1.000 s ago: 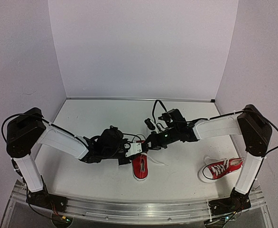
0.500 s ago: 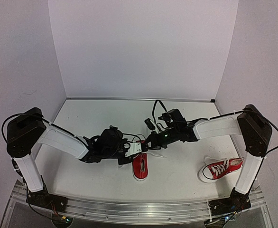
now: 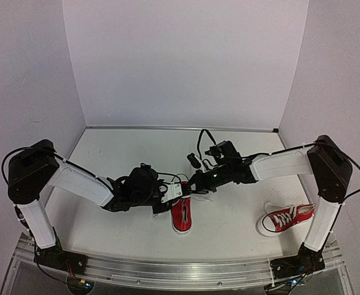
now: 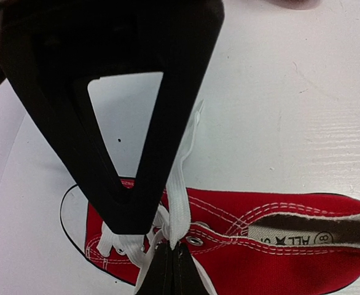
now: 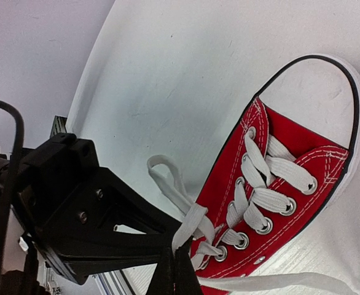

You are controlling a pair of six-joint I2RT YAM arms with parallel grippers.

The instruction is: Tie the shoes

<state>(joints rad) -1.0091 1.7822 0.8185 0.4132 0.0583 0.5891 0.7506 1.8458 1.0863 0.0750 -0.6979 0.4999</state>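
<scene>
**Top external view.** The left fingers (image 3: 177,192) and the right fingers (image 3: 195,184) are meeting tip to tip over the far end of a small red canvas sneaker with white rubber sole (image 3: 181,216). It is lying on the white desk (image 3: 125,153) just beneath and nearer than both tips. A second red sneaker (image 3: 285,218) is lying well apart, out to the right of the right fingers, with nothing touching it. How far either pair is opening cannot be told from here.

**Left wrist view.** The left fingers (image 4: 158,279) are pressing together and pinching a flat white lace (image 4: 179,196), which is running away from the tips beside the top eyelets. The red canvas sneaker (image 4: 260,246) is lying directly beyond them. A black triangular frame (image 4: 106,92), apparently part of the other arm, is crowding in just above the lace.

**Right wrist view.** The right fingers (image 5: 183,279) are likewise pressing together on the lace (image 5: 168,178), which is looping out from the eyelets just beyond the tips. The left arm's black housing (image 5: 75,203) is sitting just left of them. A loose lace strand (image 5: 278,283) is trailing on the desk to their right.

**Risks, as judged.** The two pairs are working very close together, so either could knock the other. The flat lace could slide out of a pinch under tension. A hard pull would probably drag the light sneaker rather than tighten anything.
</scene>
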